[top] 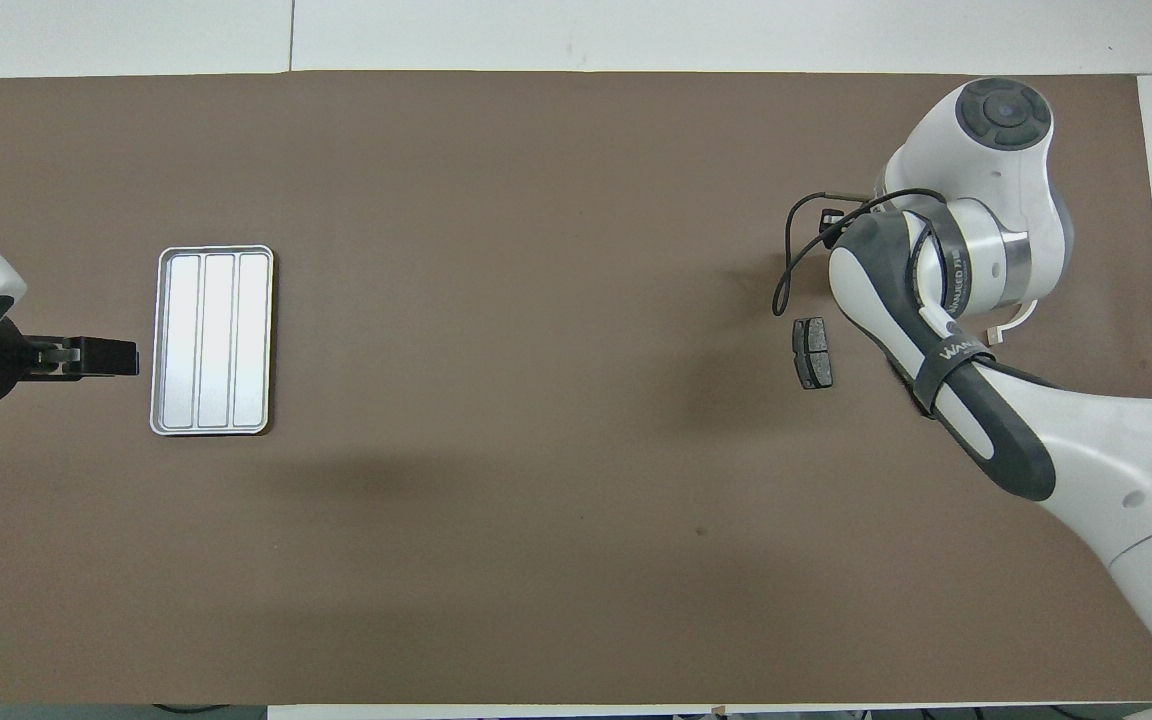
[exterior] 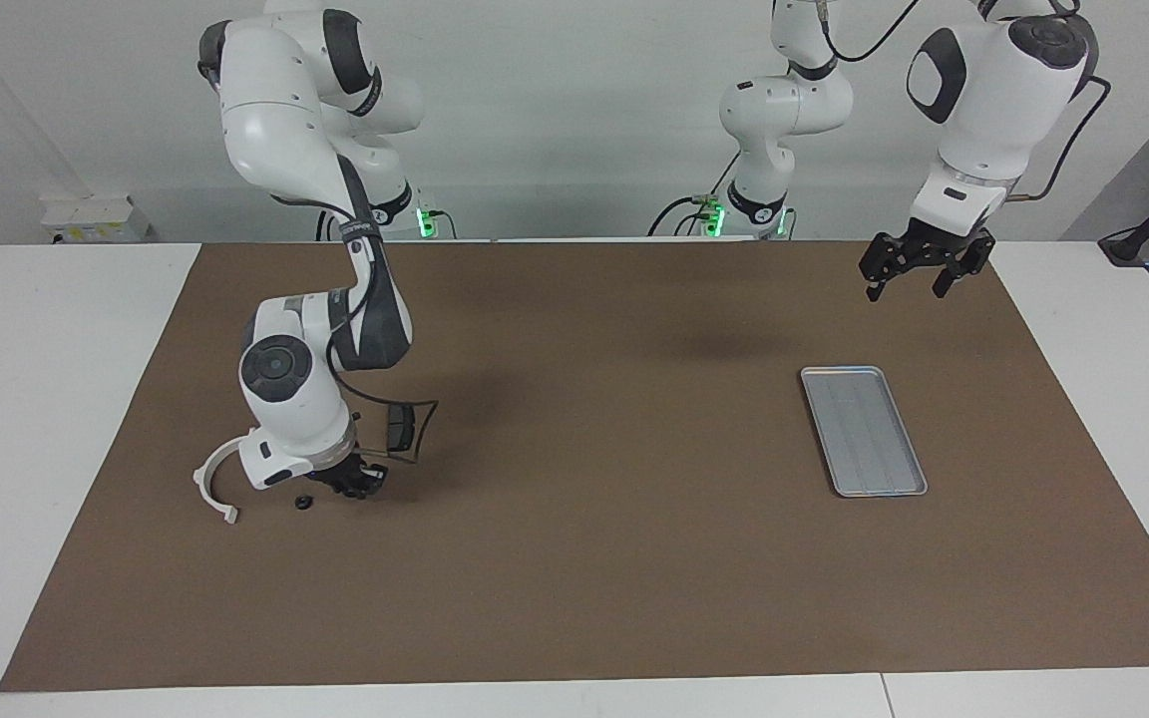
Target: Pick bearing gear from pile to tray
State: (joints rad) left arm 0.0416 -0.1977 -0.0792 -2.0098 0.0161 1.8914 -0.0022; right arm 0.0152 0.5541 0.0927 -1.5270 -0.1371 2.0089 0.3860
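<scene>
The pile lies at the right arm's end of the mat: a white curved bracket (exterior: 212, 481), a dark grey brake pad (exterior: 400, 427) and a tiny black round gear (exterior: 302, 502). My right gripper (exterior: 357, 485) is down at the mat among them, beside the gear and apart from it; its fingers are dark and hard to read. In the overhead view the right arm hides the gripper and gear, and only the brake pad (top: 813, 352) and a bracket tip (top: 1011, 322) show. The silver tray (exterior: 862, 429) holds nothing. My left gripper (exterior: 912, 282) waits open in the air beside the tray (top: 214, 340).
A brown mat (exterior: 574, 558) covers most of the white table. A black cable (exterior: 420, 429) loops off the right wrist by the brake pad. The left gripper (top: 101, 357) hangs over the mat toward the left arm's end.
</scene>
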